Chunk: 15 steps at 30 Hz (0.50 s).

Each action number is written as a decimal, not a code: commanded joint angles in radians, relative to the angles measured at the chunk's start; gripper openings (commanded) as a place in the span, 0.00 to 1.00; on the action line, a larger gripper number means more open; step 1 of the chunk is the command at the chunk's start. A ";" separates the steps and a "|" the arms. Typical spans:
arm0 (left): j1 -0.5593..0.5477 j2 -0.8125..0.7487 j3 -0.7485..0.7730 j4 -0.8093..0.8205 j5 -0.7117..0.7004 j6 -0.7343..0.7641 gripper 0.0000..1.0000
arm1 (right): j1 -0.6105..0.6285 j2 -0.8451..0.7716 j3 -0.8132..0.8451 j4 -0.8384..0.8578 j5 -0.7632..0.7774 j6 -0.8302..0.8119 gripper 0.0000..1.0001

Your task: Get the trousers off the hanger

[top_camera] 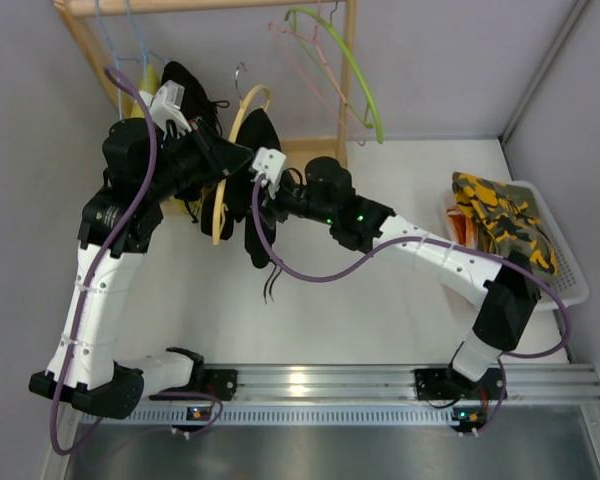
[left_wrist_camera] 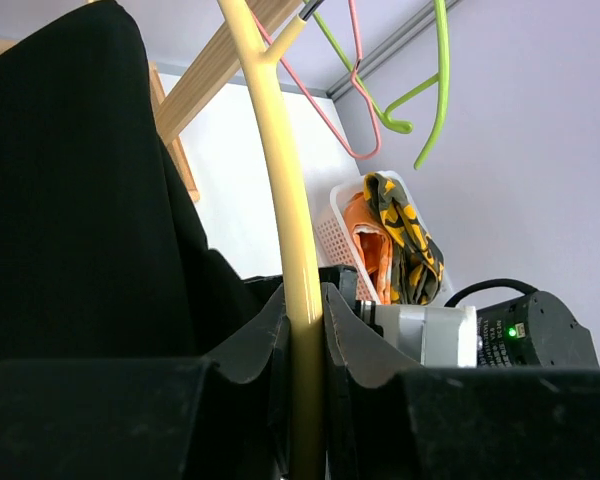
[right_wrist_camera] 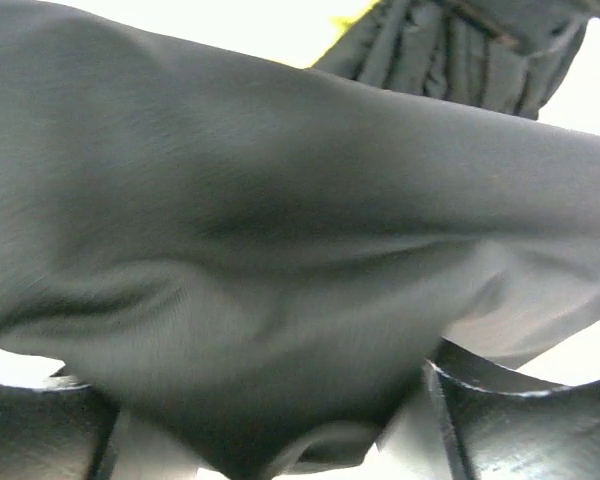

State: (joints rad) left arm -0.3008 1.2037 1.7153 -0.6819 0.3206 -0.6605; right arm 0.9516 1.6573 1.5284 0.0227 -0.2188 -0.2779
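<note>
The cream-yellow hanger (top_camera: 223,190) is held up with its metal hook free in front of the wooden rack, with the black trousers (top_camera: 257,225) draped over it and their drawstrings (top_camera: 270,283) dangling. My left gripper (top_camera: 232,158) is shut on the hanger's arm; in the left wrist view the jaws (left_wrist_camera: 305,335) pinch the yellow bar (left_wrist_camera: 280,180), with black fabric (left_wrist_camera: 70,200) to the left. My right gripper (top_camera: 263,195) is at the trousers. In the right wrist view its fingers (right_wrist_camera: 520,420) stand wide apart with a bulge of the black fabric (right_wrist_camera: 280,250) hanging between them.
A second black garment (top_camera: 187,85) hangs on the wooden rack (top_camera: 350,60) behind the left arm. A green hanger (top_camera: 355,75), a pink wire hanger (top_camera: 305,55) and blue wire hangers (top_camera: 130,35) hang there too. A white basket (top_camera: 572,275) with the camouflage cloth (top_camera: 505,220) stands at the right.
</note>
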 commanded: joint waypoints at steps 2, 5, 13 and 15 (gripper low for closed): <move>0.003 -0.021 0.066 0.151 0.021 -0.005 0.00 | 0.013 0.015 0.073 0.134 0.149 0.017 0.55; 0.003 -0.020 0.066 0.150 0.029 -0.013 0.00 | 0.010 0.033 0.096 0.143 0.179 0.051 0.55; 0.003 -0.018 0.063 0.150 0.035 -0.037 0.00 | 0.010 0.079 0.136 0.155 0.188 0.109 0.55; 0.003 -0.019 0.064 0.150 0.034 -0.036 0.00 | 0.010 0.081 0.134 0.157 0.174 0.105 0.57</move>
State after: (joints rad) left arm -0.2966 1.2049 1.7168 -0.6811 0.3206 -0.6823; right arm 0.9554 1.7325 1.6058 0.0898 -0.0601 -0.1963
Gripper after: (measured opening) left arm 0.188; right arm 0.562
